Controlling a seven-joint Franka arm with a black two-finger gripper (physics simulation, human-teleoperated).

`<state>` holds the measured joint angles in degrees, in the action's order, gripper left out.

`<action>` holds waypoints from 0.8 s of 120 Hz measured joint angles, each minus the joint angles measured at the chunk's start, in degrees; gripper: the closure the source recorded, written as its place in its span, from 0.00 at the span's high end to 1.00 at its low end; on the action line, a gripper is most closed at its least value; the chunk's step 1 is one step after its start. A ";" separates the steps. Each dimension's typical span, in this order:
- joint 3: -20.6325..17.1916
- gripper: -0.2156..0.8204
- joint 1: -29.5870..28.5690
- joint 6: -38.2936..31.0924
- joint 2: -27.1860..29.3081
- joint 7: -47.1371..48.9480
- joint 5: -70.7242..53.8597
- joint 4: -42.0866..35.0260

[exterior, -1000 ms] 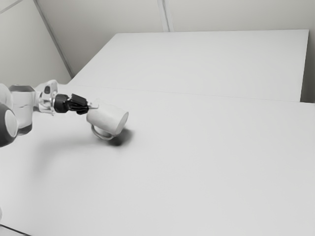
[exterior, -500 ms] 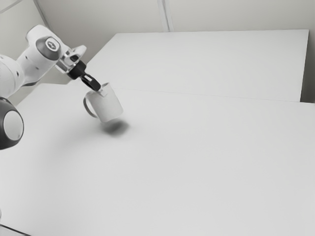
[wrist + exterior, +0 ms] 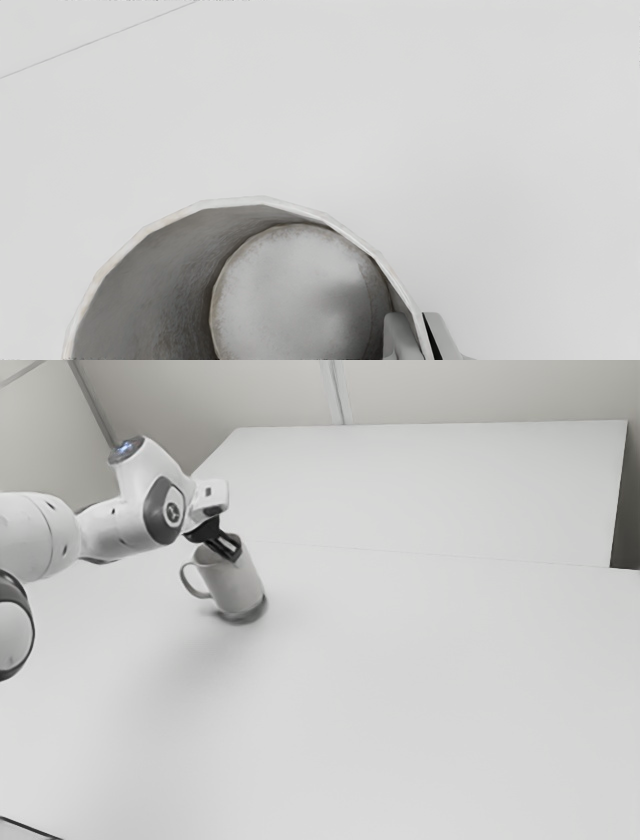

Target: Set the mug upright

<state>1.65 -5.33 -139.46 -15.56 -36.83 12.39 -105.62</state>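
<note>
One mug [image 3: 233,584], mouth up but leaning, rim [image 3: 262,200] pinched in our hand [image 3: 416,320], base perhaps just above the worktop [image 3: 400,690]; we have straightening, seating and release left.

Mug [image 3: 234,584] ceramic-looking, matt, inner wall [image 3: 150,290] rough-streaked; table [image 3: 400,690] smooth, matt; arm casing [image 3: 30,535] smooth, plastic-looking, faint sheen

Can't tell rm type from my ext cam; I see wide white tbl [image 3: 420,710], pale gray walls [image 3: 480,390], vert strip [image 3: 337,395] on one.
</note>
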 joint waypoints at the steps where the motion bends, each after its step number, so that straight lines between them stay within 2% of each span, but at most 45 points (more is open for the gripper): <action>1: -0.01 0.03 0.05 -0.17 0.06 0.27 -0.06 -0.17; 33: -0.05 0.03 0.93 -2.34 1.86 7.43 -0.91 -4.19; 69: -0.57 0.04 1.84 2.21 3.23 13.60 -2.66 -6.23; 87: -0.60 0.36 1.83 4.08 3.23 15.65 -3.65 -6.20; 96: -0.59 0.49 1.81 5.02 3.76 16.53 -3.88 -6.01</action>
<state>1.06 -3.52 -134.44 -11.79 -20.30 8.51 -111.64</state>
